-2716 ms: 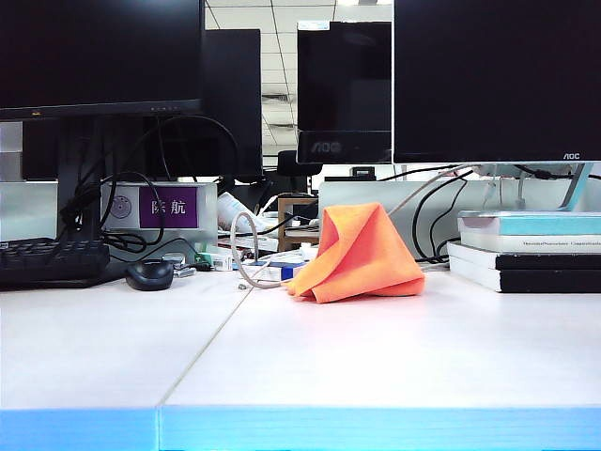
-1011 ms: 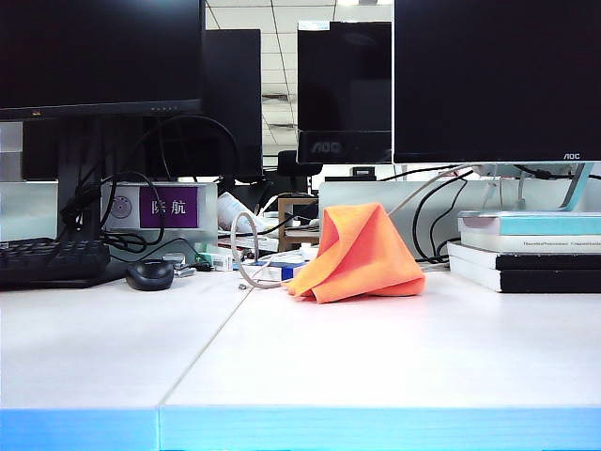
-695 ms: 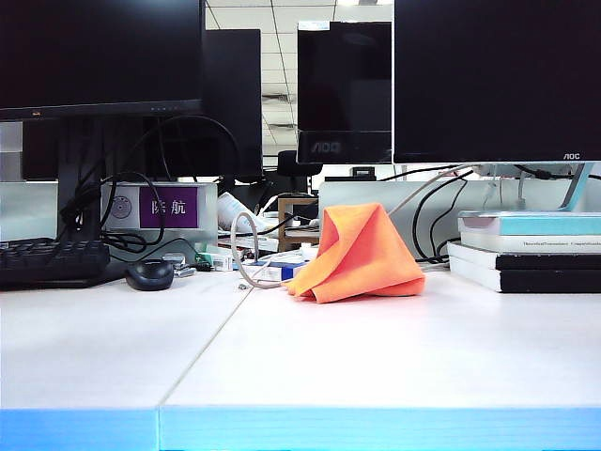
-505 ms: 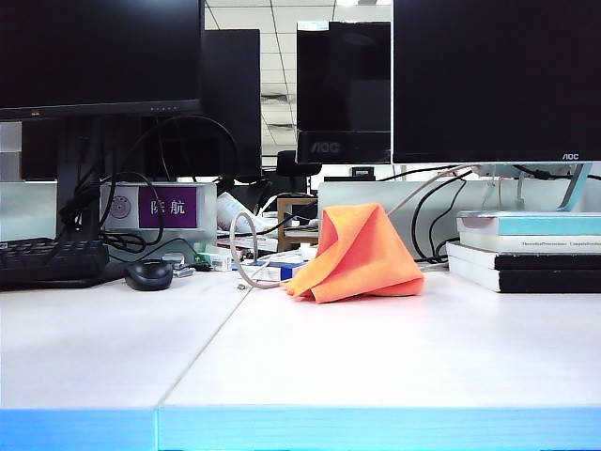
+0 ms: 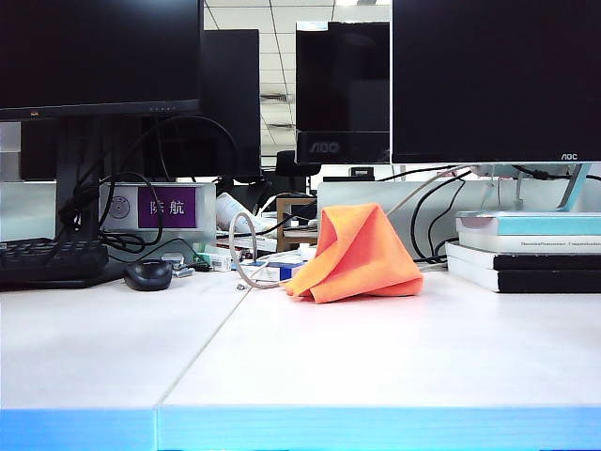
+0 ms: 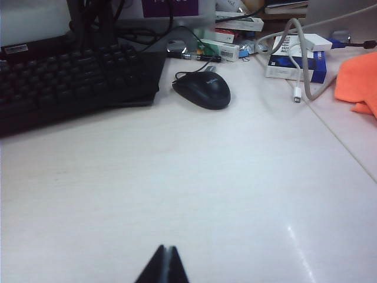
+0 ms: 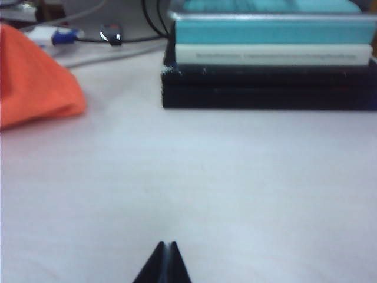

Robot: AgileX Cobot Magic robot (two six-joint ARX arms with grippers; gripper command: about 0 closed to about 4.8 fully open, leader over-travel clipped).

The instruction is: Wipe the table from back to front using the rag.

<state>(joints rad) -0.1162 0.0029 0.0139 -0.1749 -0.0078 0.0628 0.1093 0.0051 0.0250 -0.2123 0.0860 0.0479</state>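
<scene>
Rag [image 5: 362, 256] sat bunched at the worktop [image 5: 376, 357] back, ungrasped. Left gripper [image 6: 164, 266] and right gripper [image 7: 163, 263] hung low near the front, both pressed together. We'd spread one, pinch the rag's peak, then drag it forward flat.

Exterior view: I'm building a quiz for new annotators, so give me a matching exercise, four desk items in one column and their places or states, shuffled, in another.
Items:
1. rag
2. mouse
3. books
4. keyboard

Places or states:
A. stacked at the right edge of the table
B. far left, under a monitor
C. bunched into a peak near the middle, at the back
D. between the keyboard and the seam

Pairs: 1-C, 2-D, 3-A, 4-B

Both end effectors, left and right, are shut and away from the rag.
</scene>
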